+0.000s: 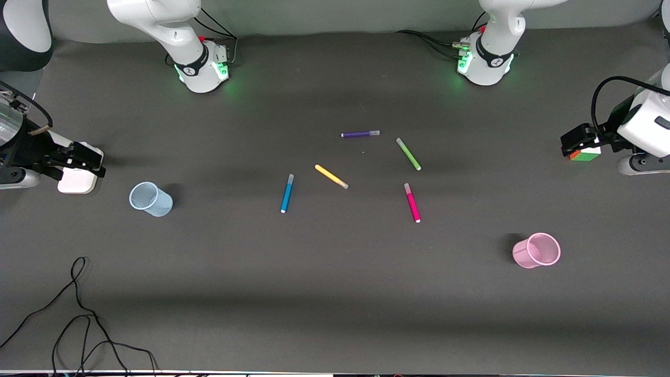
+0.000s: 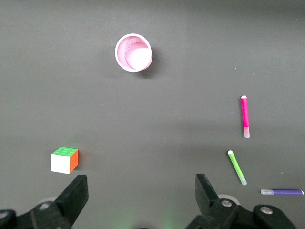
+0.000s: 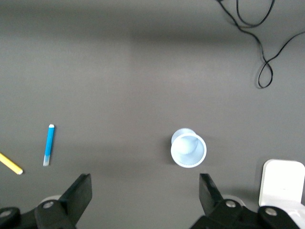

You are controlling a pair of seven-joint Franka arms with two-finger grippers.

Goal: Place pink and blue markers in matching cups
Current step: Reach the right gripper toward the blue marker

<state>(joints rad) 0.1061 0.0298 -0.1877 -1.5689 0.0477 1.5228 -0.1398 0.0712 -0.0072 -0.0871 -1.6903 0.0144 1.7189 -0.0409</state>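
left claw [image 2: 138, 200]: spread wide, empty, up over the desk [image 1: 335, 293] at left arm's end, above a colour cube [image 1: 585, 154]
right claw [image 3: 143, 198]: spread too, empty, over a white block [image 1: 77, 181] at right arm's end
blue marker [image 1: 287, 193]: flat on desk, mid, well apart from blue cup [image 1: 151, 199]
pink marker [image 1: 412, 202]: flat, nearer cam than green pen [image 1: 408, 154]
pink cup [image 1: 536, 250]: upright, twd left arm's end
yellow pen [image 1: 331, 176]: btw the two markers
purple pen [image 1: 360, 134]: closest to the bases
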